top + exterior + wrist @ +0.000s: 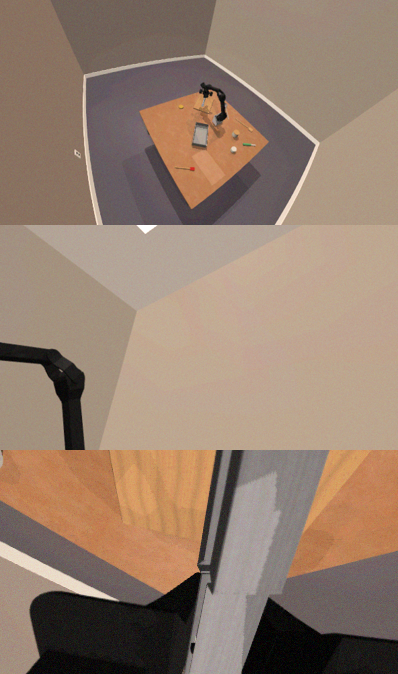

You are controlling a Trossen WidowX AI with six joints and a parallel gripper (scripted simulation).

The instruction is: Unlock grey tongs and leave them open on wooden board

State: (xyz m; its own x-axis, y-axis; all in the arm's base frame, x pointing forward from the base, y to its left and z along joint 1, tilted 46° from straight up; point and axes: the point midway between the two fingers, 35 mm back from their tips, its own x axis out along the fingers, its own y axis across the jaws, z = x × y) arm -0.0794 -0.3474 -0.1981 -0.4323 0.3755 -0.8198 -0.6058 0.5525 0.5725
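My gripper is shut on the grey tongs and holds them above the wooden board. In the wrist view the tongs run away from the fingers towards the board, with their arms close together; their far end is out of frame. Whether the lock is released cannot be told, nor whether the tips touch the board. The roasting tin stands near the middle of the table with no tongs across it. The exterior view shows only part of the arm.
A yellow disc lies left of the board. A wooden-handled tool, a can, a white round item and a green-handled tool are on the right. A red-headed tool and a pale mat are near the front.
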